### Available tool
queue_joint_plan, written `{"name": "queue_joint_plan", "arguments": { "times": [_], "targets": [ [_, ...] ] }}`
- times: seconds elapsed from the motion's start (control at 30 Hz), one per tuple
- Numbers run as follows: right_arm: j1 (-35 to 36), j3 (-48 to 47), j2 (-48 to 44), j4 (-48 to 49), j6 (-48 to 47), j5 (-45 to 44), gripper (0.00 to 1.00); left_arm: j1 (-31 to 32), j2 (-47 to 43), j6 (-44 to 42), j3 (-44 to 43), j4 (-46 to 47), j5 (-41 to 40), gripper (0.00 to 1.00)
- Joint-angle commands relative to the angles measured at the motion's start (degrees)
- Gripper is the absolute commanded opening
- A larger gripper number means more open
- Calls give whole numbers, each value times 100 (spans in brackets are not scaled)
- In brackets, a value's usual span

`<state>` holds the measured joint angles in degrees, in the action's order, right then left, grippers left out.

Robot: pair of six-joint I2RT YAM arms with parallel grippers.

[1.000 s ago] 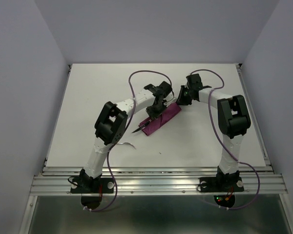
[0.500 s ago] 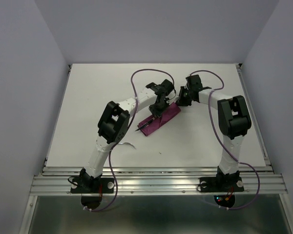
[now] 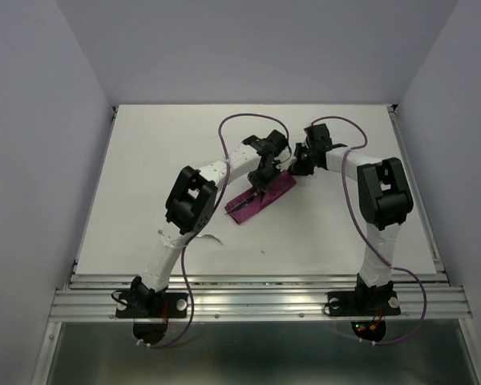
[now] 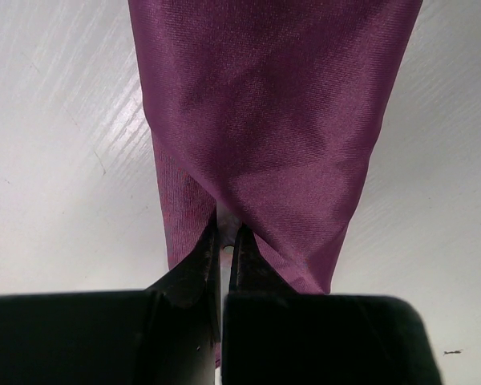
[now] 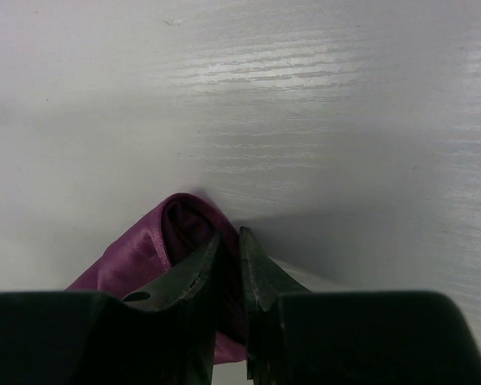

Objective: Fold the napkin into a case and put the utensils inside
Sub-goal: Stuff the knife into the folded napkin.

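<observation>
The napkin (image 3: 266, 195) lies mid-table, folded into a narrow burgundy case that runs diagonally. Dark utensil tips (image 3: 229, 209) poke out of its lower-left end; from there the utensil lies in view on top of the case up to my left gripper. My left gripper (image 3: 259, 184) is down on the case. In the left wrist view the left gripper (image 4: 227, 228) is shut on a thin pale utensil handle (image 4: 225, 215) that disappears under the cloth (image 4: 272, 120). My right gripper (image 3: 293, 171) is at the case's upper-right end. In the right wrist view the right gripper (image 5: 229, 234) is shut on a raised fold of the napkin (image 5: 136, 257).
A small pale curved scrap (image 3: 212, 237) lies on the white table (image 3: 144, 176) beside the left arm. Purple cables (image 3: 224, 128) loop above both wrists. A metal rail (image 3: 256, 285) marks the near edge, and plain walls stand on three sides.
My left arm has shifted slightly right and farther along the case. The dark utensil tips have drawn a little closer to the case's end. The right gripper holds its place.
</observation>
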<state>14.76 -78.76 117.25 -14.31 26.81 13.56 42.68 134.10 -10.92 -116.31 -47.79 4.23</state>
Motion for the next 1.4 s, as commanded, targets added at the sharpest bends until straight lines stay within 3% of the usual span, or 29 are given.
{"name": "queue_joint_plan", "arguments": {
  "times": [0.0,0.37,1.37],
  "targets": [
    [106,133,-141,-81,-53,-20,20,-14,-42,-103,-357,-11,60,0],
    [106,151,-150,-90,-62,-29,20,-40,107,-174,-673,-55,-19,0],
    [106,212,-159,-46,-70,-73,20,-110,-16,-165,-560,121,-361,0]
  ]
}}
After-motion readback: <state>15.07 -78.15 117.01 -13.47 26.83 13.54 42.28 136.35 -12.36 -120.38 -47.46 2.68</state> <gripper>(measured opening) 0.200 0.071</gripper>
